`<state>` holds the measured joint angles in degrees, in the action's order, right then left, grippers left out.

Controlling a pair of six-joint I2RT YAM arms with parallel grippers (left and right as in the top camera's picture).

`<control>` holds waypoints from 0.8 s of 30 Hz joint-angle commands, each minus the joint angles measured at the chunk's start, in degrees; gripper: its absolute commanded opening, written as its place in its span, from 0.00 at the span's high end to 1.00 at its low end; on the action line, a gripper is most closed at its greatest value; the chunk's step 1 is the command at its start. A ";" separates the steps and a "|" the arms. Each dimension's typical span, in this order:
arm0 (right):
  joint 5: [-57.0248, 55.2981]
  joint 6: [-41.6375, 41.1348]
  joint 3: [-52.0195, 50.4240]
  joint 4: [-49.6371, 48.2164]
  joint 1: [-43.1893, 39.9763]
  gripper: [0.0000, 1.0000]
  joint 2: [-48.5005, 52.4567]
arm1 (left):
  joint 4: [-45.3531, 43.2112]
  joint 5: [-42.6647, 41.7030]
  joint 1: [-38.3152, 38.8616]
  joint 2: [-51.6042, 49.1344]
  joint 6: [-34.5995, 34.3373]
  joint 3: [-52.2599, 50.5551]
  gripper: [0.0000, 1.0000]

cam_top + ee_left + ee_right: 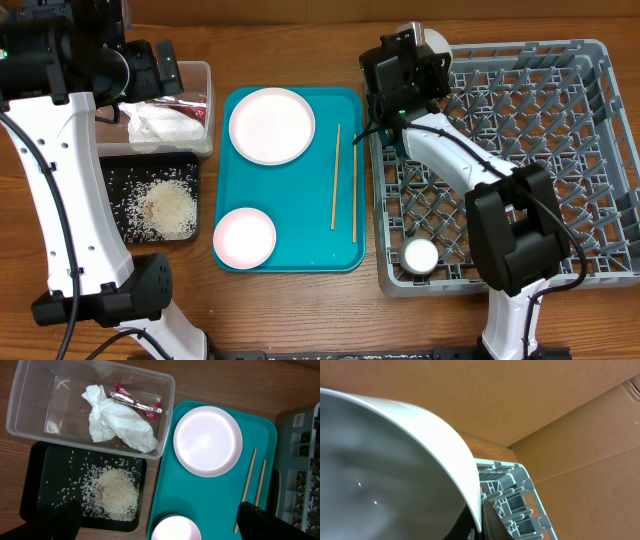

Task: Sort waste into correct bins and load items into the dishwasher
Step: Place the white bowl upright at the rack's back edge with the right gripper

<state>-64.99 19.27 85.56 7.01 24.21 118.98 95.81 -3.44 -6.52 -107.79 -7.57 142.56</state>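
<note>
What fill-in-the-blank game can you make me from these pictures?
The rice lies in the ___ tray.
___ chopsticks lie on the teal tray.
The napkin shares the clear tub with a red-and-white ___.
One small bowl stands in the ___ rack.
Missing words: black, two, wrapper, grey.

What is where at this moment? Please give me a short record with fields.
clear tub: napkin and wrapper inside
black tray: rice
teal tray: large plate, small bowl, two chopsticks
rack: one bowl
left tool: open, over the clear tub
right tool: shut on a third bowl, by the rack's far left corner
</note>
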 commanded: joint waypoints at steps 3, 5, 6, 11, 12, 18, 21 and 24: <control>2.14 -1.33 -0.37 3.21 0.31 0.96 0.66 | -0.13 -0.46 -0.22 0.26 -0.17 0.74 0.00; 2.14 -1.36 -0.37 3.17 0.50 0.96 0.66 | -0.13 -0.46 -0.22 0.26 -0.17 0.74 0.00; 2.10 -2.12 -0.37 2.64 0.57 0.96 0.66 | -0.13 -0.46 -0.22 0.26 -0.17 0.74 0.00; -2.27 -3.02 -0.37 -2.69 0.55 0.96 0.66 | -0.13 -0.46 -0.22 0.26 -0.17 0.74 0.00; -2.67 -3.02 -0.37 -3.43 0.55 0.96 0.66 | -0.13 -0.46 -0.22 0.26 -0.17 0.74 0.00; -4.90 -3.04 -0.37 -3.98 0.55 0.96 1.57 | -0.13 -0.46 -0.20 0.26 -0.17 0.74 0.00; -5.51 -3.04 -0.37 -3.91 0.57 0.96 2.82 | -0.13 -0.46 -0.20 0.26 -0.17 0.74 0.00; -6.29 -3.02 -0.37 -3.69 1.33 0.96 4.39 | -0.13 -0.46 -0.22 0.26 -0.17 0.74 0.00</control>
<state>-69.84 16.45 85.49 2.79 24.82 120.86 95.81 -3.44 -6.52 -107.79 -7.57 142.56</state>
